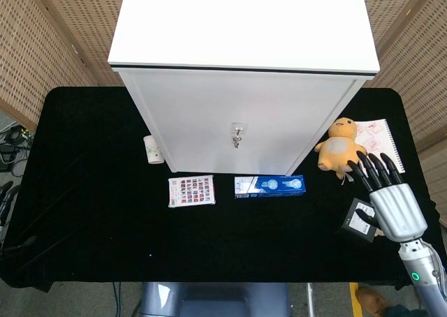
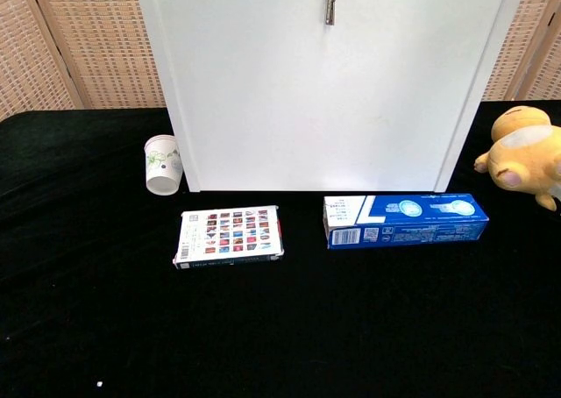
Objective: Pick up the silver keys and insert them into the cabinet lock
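Observation:
The silver keys hang from the lock on the front of the white cabinet; in the chest view the silver keys dangle at the top of the cabinet door. My right hand is at the table's right front, far from the cabinet, its fingers spread and holding nothing. Only a dark sliver of my left hand shows at the left edge of the head view, too little to read its fingers. Neither hand shows in the chest view.
On the black table in front of the cabinet lie a blue box, a patterned card box and a small paper cup. A yellow plush toy, a notepad and a black adapter sit at the right.

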Robot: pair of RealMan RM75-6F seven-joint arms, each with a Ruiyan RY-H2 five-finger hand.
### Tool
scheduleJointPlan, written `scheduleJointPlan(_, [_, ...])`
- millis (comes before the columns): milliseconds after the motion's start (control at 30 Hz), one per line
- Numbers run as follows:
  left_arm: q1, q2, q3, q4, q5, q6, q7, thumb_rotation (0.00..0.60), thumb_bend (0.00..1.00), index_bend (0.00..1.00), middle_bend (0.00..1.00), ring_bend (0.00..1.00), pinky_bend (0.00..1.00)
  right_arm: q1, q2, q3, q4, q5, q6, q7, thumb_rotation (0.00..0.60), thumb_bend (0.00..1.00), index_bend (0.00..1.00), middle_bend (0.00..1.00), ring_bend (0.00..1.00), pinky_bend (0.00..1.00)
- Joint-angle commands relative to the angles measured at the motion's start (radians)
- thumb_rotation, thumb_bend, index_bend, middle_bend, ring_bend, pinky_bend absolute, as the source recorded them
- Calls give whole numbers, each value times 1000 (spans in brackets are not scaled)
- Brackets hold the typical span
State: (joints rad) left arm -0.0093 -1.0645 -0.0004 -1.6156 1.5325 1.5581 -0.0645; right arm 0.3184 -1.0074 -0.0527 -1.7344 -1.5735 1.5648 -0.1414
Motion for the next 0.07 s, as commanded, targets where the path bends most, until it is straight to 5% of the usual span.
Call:
scheduleJointPlan(33, [10,-11,-1,27,29,30,-32,600,0,0,0,0,0,-63,-69,-8,10,5,44,62,600,0,0,0,0,0])
scheduleJointPlan(67, [12,-11,0,31,35,37,-39,600,0,0,0,0,0,-73,-86,-4,25,5,51,64,600,0,0,0,0,0])
